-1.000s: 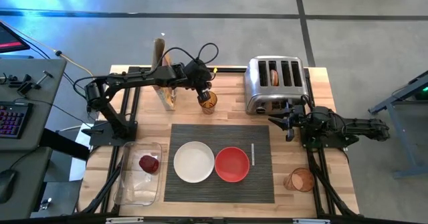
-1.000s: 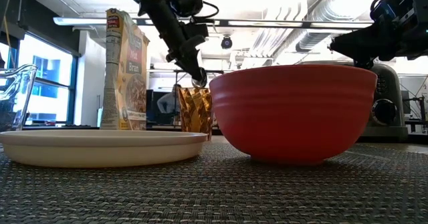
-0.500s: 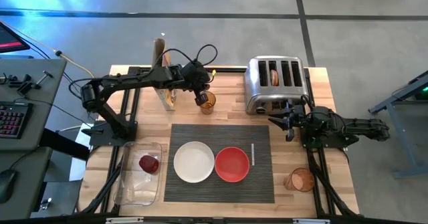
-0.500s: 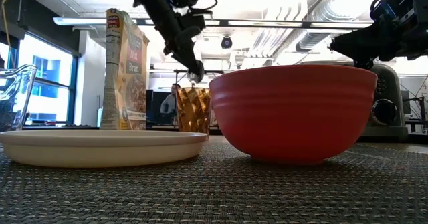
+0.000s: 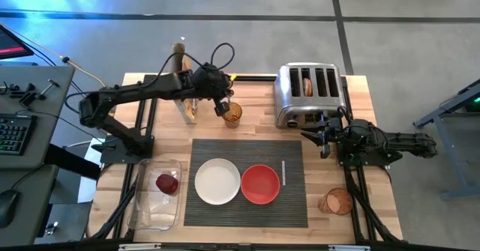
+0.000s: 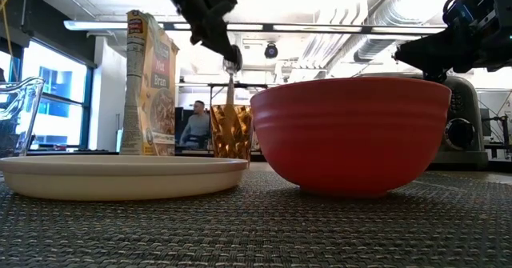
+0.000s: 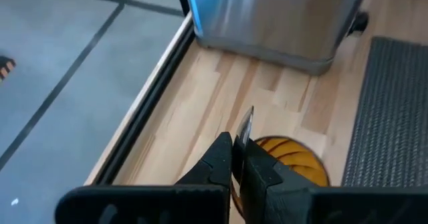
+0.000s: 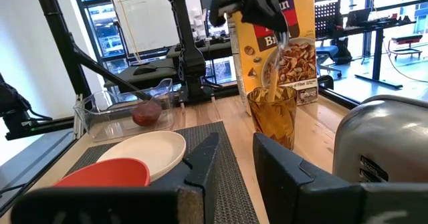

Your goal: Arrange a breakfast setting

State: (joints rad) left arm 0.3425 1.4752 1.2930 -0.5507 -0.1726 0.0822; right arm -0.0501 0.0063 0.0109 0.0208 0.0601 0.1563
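The mat (image 5: 247,182) lies at the table's front centre. On it sit the plate (image 5: 217,180) and, just beside it, the bowl (image 5: 260,183); both are empty. A thin pale strip lies on the mat beside the bowl; what it is cannot be told. By judgement, mat, plate and bowl are placed; spoon, bagel and fruit remain.

The toaster (image 5: 309,94) stands at the back right with the bagel half (image 5: 307,85) in one slot. The fruit (image 5: 166,183) rests in the clear tray (image 5: 144,210), off the mat's left edge.

The left gripper (image 5: 220,109) hangs above the amber glass (image 5: 233,114), beside the cereal box (image 6: 151,84). Its fingers are closed on the upper end of the spoon (image 6: 230,88), which hangs straight down between them, its lower end inside the glass. The spoon is well apart from the mat.

The right gripper (image 5: 314,135) waits in front of the toaster, fingers parted and holding nothing.
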